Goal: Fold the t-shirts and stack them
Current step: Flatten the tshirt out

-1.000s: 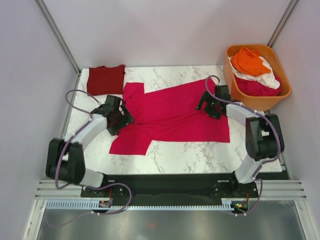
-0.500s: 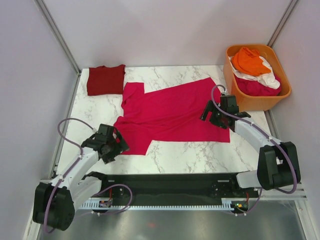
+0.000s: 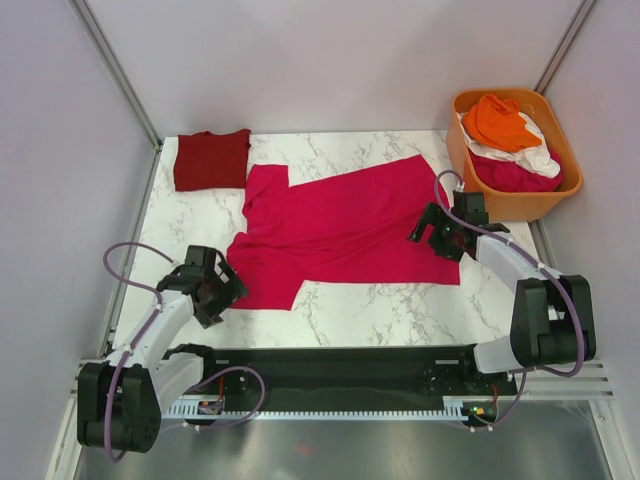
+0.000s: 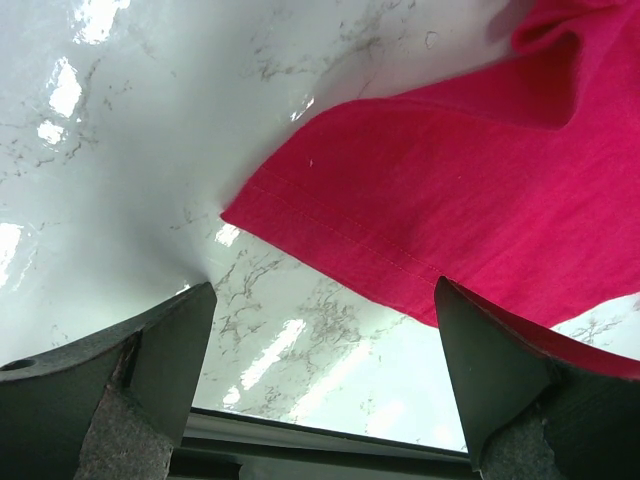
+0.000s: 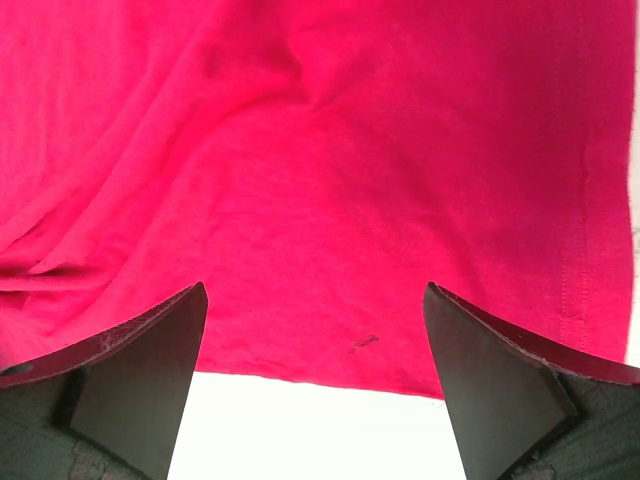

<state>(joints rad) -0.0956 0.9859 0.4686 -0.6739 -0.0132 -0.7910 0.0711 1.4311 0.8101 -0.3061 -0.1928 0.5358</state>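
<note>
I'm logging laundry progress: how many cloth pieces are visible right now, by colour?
Magenta shirt, spread flat: 1
Maroon shirt, folded: 1
Orange cloth, in the tub: 1
White cloth, in the tub: 1
Pink cloth, in the tub: 1
Total: 5

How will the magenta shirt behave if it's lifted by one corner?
Probably floppy: the magenta shirt lies flat with soft wrinkles, so it would likely drape from a lifted corner. It looks thin and light. Pushed, it may bunch or slide on the glossy table.
</note>
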